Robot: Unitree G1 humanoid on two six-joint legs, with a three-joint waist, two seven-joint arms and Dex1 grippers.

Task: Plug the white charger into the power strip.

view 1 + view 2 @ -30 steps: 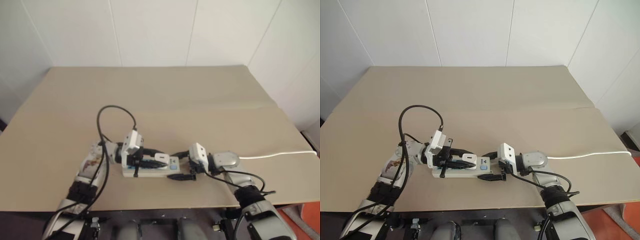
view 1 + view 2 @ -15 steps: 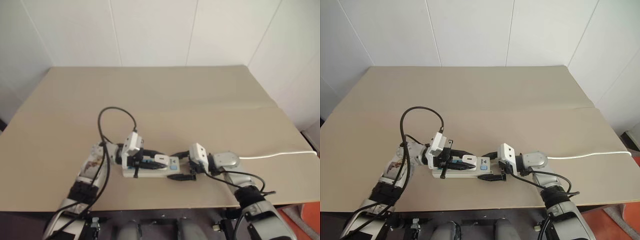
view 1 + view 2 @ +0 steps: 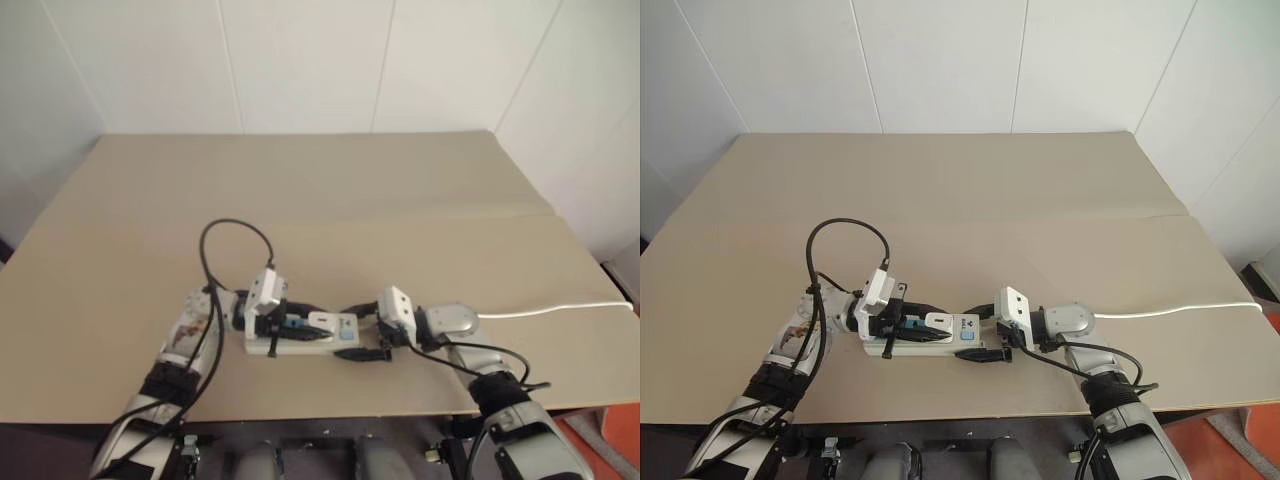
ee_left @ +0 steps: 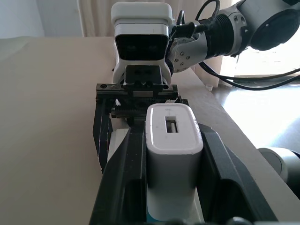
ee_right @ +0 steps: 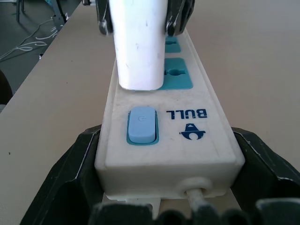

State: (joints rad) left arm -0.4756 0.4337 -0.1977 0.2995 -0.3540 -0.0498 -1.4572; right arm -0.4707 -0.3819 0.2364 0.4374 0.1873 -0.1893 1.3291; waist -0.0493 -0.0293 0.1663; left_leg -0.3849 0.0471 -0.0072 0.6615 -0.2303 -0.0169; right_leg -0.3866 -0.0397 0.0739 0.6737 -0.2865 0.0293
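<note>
The white charger stands upright over the power strip, above the blue socket nearest the switch; whether its prongs are seated cannot be told. The left gripper pinches the charger between its black fingers. The right gripper clamps the strip's switch end, fingers pressed on both long sides. The strip lies near the table's front edge, its long axis parallel to that edge. Its white cord runs toward the right edge. Bare tabletop extends behind toward the far edge.
</note>
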